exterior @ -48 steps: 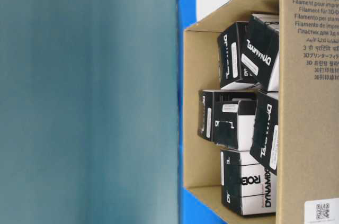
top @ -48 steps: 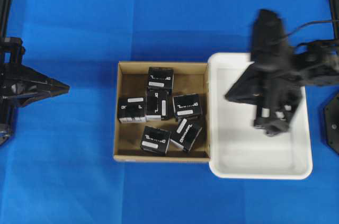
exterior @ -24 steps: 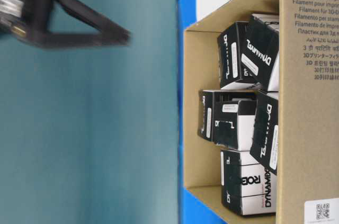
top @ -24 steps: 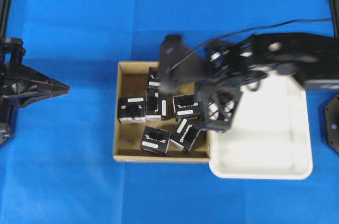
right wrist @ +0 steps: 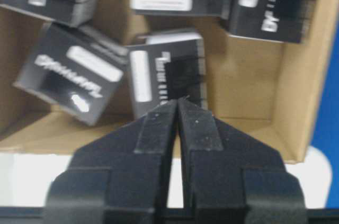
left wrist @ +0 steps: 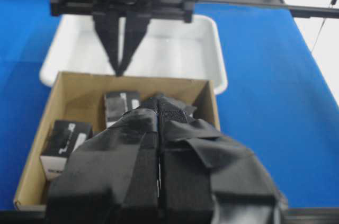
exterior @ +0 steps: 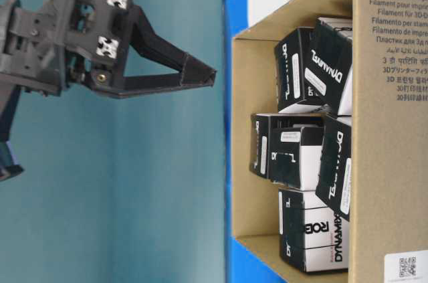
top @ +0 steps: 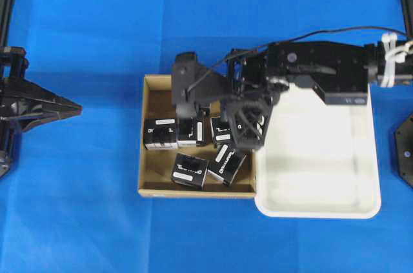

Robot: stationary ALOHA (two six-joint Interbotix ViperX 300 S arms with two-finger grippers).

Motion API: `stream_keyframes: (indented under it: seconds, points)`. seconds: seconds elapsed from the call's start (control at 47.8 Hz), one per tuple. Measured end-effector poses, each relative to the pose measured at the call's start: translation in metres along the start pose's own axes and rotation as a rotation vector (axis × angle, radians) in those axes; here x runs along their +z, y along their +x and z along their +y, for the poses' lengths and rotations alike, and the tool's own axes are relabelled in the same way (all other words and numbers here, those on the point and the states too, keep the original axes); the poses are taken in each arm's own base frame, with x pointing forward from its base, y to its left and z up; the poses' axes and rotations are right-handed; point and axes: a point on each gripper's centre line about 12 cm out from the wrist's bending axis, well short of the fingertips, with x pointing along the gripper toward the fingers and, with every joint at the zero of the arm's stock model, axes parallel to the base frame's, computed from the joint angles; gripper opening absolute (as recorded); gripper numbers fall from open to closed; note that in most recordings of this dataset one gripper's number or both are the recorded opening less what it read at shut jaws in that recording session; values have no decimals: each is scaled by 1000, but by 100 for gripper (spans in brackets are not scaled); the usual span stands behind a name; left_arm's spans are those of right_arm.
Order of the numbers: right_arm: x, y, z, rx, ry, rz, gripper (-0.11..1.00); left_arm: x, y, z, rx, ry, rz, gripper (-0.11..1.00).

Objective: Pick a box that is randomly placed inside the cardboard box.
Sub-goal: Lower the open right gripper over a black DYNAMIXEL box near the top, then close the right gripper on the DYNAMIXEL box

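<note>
the cardboard box (top: 150,136) is a shallow, roughly square tray of matte brown corrugated board with low walls, resting on the smooth blue desk (top: 97,40). just to its right, touching or nearly touching its wall, stands a glossy white plastic tray (top: 322,176) with rounded corners and a raised rim.

right end effector (right wrist: 177,105): two flat, wedge-shaped black fingers (right wrist: 153,128) meeting at the tips, with only a hairline slit between them; they grip nothing. in the table-level view the pair (exterior: 210,77) forms a single tapered point in the air, apart from the cartons. in the overhead view the right arm (top: 316,70) reaches across the white tray, its wrist over the far right part of the cardboard box.

left end effector (left wrist: 158,108): black, fabric-wrapped fingers pressed together, empty, at the left edge of the desk (top: 76,109), well apart from the cardboard box.

contents: black cuboid cartons with white lettering and small white labels lie inside the cardboard box, some upright, some tilted. one such box (right wrist: 167,78) lies just beyond the right fingertips in the wrist view, label facing up, beside a tilted neighbour (right wrist: 71,73). five cartons are visible from overhead; the arm hides the far right corner.
</note>
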Motion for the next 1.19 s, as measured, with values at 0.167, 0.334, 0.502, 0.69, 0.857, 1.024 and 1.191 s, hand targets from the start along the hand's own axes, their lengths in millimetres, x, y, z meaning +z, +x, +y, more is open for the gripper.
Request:
stream_keyframes:
  seconds: [0.167, 0.334, 0.502, 0.69, 0.857, 1.024, 1.191]
  points:
    - [-4, 9, -5, -3, -22, 6, 66, -1, 0, 0, -1, -1, 2, -7]
    - [-9, 18, -4, 0, -52, 21, 99, 0, 0, 0, -2, -1, 0, -7]
    - [-14, 25, -4, -2, -50, 15, 99, 0, 0, 0, -2, -1, -1, -7]
    - [-23, 37, -2, 7, -49, 45, 99, 0, 0, 0, -2, -3, 0, -7]
    - [-29, 49, 1, 15, -48, 61, 99, 0, 0, 0, -2, -3, 0, -7]
    - [-28, 59, 1, 13, -47, 49, 99, 0, 0, 0, -2, -3, -1, -7]
    - [-31, 74, 1, 17, -47, 76, 99, -1, 0, 0, -1, -3, 12, -7]
